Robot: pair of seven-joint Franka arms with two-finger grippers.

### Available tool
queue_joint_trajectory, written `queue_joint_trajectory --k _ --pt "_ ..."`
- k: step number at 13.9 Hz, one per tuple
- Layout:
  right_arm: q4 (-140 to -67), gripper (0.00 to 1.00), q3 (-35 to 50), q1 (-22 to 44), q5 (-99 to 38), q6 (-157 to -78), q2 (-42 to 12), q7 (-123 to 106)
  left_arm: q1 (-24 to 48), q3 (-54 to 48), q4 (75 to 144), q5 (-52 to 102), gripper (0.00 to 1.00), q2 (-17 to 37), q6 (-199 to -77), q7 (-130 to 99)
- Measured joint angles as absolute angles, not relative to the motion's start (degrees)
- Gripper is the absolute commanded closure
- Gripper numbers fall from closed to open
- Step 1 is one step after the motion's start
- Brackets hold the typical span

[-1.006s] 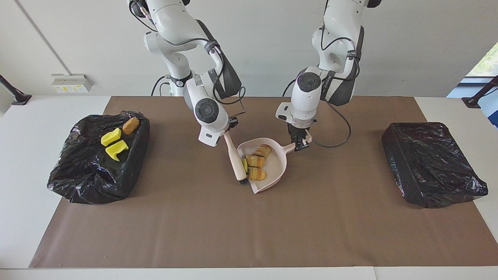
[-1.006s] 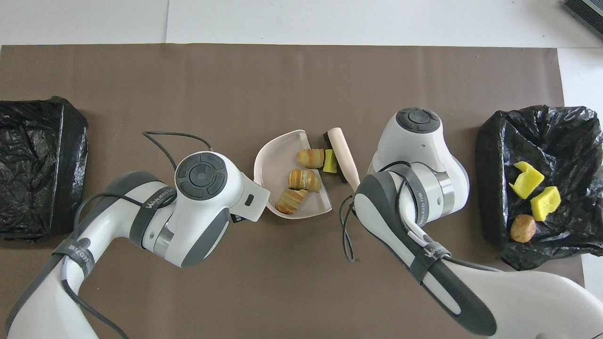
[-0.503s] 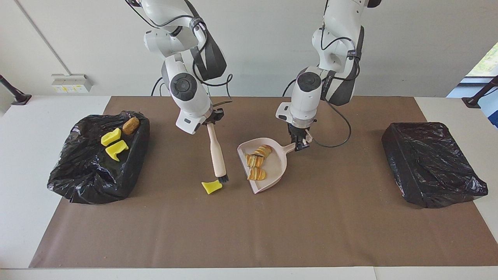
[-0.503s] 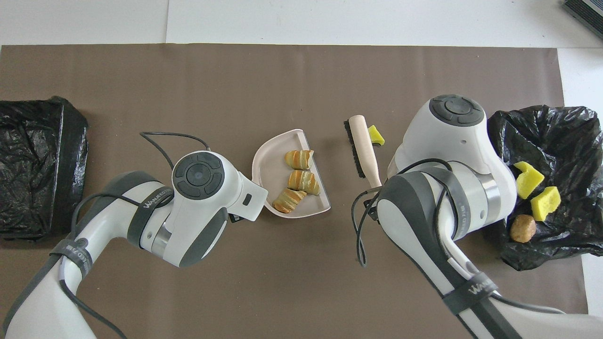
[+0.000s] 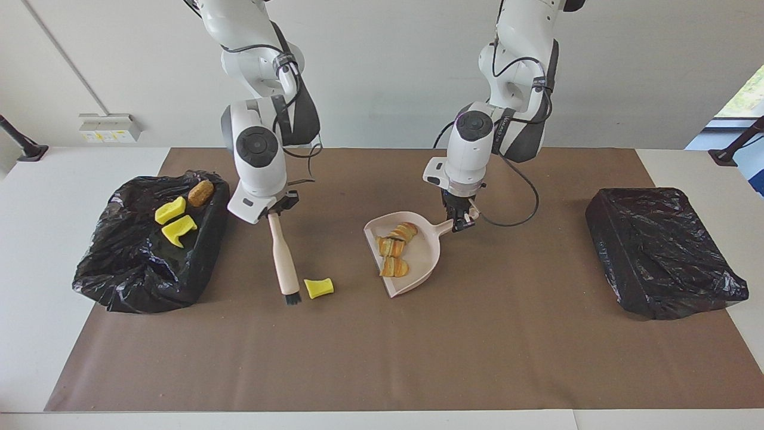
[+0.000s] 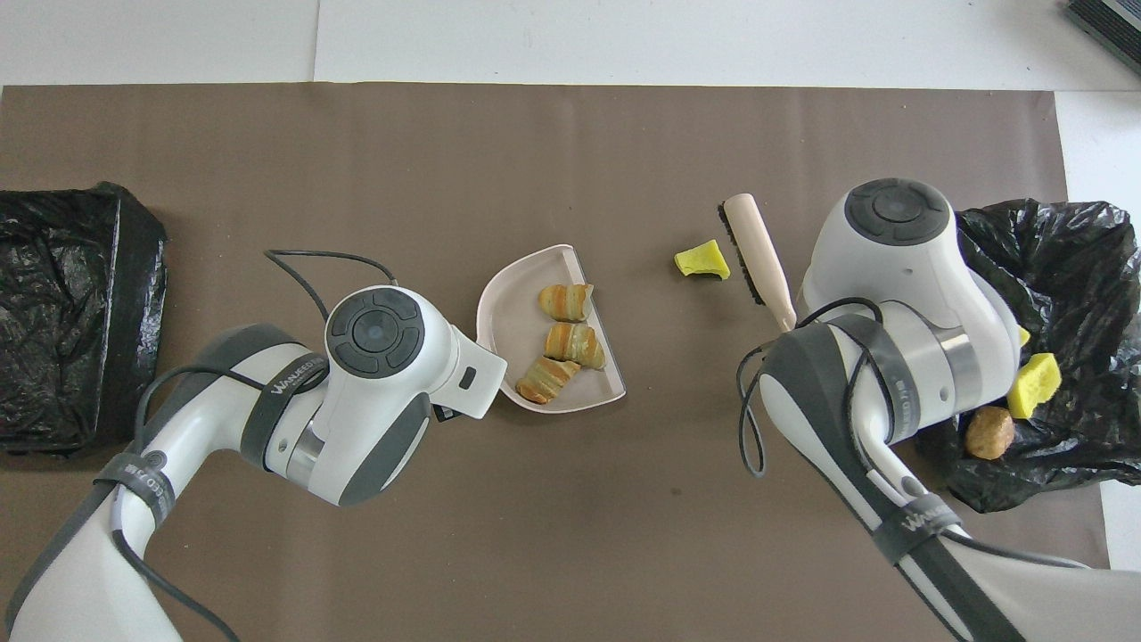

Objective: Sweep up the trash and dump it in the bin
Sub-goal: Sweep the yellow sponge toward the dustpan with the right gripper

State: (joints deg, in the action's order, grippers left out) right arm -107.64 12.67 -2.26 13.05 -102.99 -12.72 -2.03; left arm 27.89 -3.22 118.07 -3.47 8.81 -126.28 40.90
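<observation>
Two robot arms work over a brown mat (image 5: 382, 358) on a white worktop (image 5: 36, 239). The right claw (image 5: 276, 209) is pinched on the handle of a wooden brush (image 5: 284, 260), whose bristles are raised off the mat. Just beside the bristles, on the dustpan's side of them, lies a yellow sponge chunk (image 5: 319, 288). The left claw (image 5: 459, 222) is pinched on the handle of a pale pink dustpan (image 5: 425, 254) lying flat on the mat, with three croissants (image 5: 394, 248) inside it.

At the right arm's end sits a black-lined bin (image 5: 131, 280) holding two yellow chunks (image 5: 174, 220) and a brown bun (image 5: 200, 193). A second black-lined bin (image 5: 662, 251) sits at the left arm's end.

The trash looks light and soft; the chunk would likely skid or tumble under the bristles, so a low, steady sweep suits it. The dustpan's rigid handle is the natural hold.

Each forearm band carries writing, too small to read reliably.
</observation>
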Motion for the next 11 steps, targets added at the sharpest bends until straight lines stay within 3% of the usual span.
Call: queue_joint_trajectory --k 4,11 --pt "-108.8 1.0 13.2 -0.3 10.4 -103.9 -17.4 -1.8 27.9 -3.2 118.1 -3.5 1.0 8.8 -126.3 40.9" --pt "-113.6 1.0 13.6 12.6 -12.8 -106.2 -16.0 -0.1 27.7 -3.2 118.3 -3.5 1.0 8.7 -126.3 40.8"
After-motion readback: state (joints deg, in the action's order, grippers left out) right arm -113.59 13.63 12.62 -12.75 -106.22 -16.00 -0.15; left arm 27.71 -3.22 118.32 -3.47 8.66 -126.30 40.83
